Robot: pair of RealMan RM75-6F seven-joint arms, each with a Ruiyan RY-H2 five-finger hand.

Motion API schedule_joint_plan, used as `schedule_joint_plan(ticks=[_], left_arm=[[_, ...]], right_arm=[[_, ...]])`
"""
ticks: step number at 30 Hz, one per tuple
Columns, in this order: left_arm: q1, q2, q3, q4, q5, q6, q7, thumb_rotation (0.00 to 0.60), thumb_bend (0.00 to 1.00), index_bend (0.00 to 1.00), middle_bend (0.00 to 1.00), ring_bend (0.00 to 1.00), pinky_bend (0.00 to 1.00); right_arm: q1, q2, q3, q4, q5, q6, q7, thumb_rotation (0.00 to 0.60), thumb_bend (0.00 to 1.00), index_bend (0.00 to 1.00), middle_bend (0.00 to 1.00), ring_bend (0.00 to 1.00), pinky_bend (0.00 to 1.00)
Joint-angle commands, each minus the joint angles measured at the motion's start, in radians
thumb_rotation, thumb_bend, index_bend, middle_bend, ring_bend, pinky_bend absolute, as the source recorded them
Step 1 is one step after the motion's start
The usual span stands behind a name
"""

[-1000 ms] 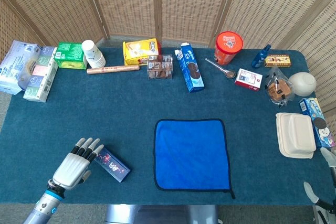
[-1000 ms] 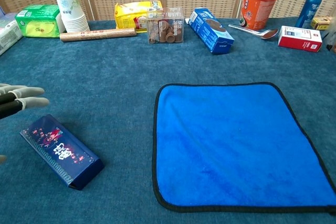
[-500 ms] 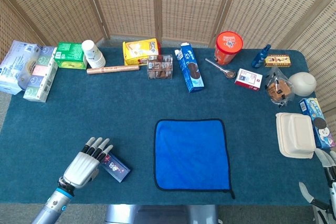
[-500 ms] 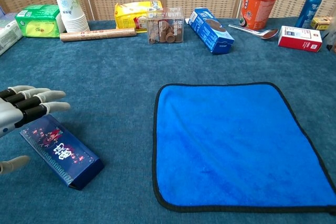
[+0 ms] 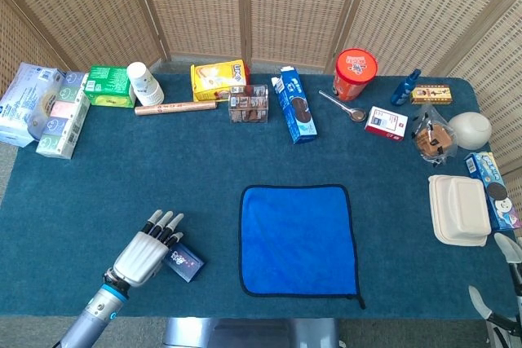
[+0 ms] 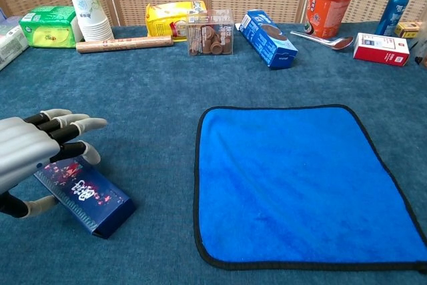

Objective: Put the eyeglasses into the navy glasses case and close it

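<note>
The navy glasses case (image 5: pixel 187 262) (image 6: pixel 91 196), printed with pink flowers, lies shut near the front left of the table. My left hand (image 5: pixel 145 254) (image 6: pixel 28 156) hovers over its left end, fingers spread across the far side and thumb by the near side. I cannot tell whether it touches the case. Only a few fingers of my right hand (image 5: pixel 507 245) show at the front right corner, apart and empty. I see no eyeglasses plainly in either view.
A blue cloth (image 5: pixel 295 240) (image 6: pixel 300 181) lies flat in the front middle. Boxes, paper cups (image 5: pixel 143 82), a red tub (image 5: pixel 356 73) and a spray bottle line the back edge. A white clamshell box (image 5: pixel 459 209) sits at the right.
My left hand has moved right and forward, from beside the case to over its left end. The case has shifted slightly. The right hand has barely moved.
</note>
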Motion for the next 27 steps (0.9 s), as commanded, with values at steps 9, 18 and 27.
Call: schedule_joint_plan(ticks=[9,18,27], left_arm=[[-0.034,-0.026,-0.019,0.006,-0.026,-0.028,0.048,0.6,0.28,0.46,0.0,0.0,0.04],[-0.047,-0.041,-0.048,0.015,-0.066,-0.014,0.021,0.6,0.28,0.52,0.0,0.0,0.04],[-0.069,-0.017,-0.112,-0.005,-0.132,0.001,-0.008,0.599,0.27,0.51,0.0,0.0,0.04]], right_arm=[[-0.018,-0.004,0.003,0.023,0.013,0.022,0.056,0.221,0.35,0.0,0.12,0.0,0.13],[-0.021,-0.009,0.01,0.034,0.016,0.027,0.078,0.217,0.35,0.0,0.12,0.0,0.13],[-0.024,-0.015,0.013,0.048,0.023,0.025,0.093,0.211,0.35,0.0,0.12,0.0,0.13]])
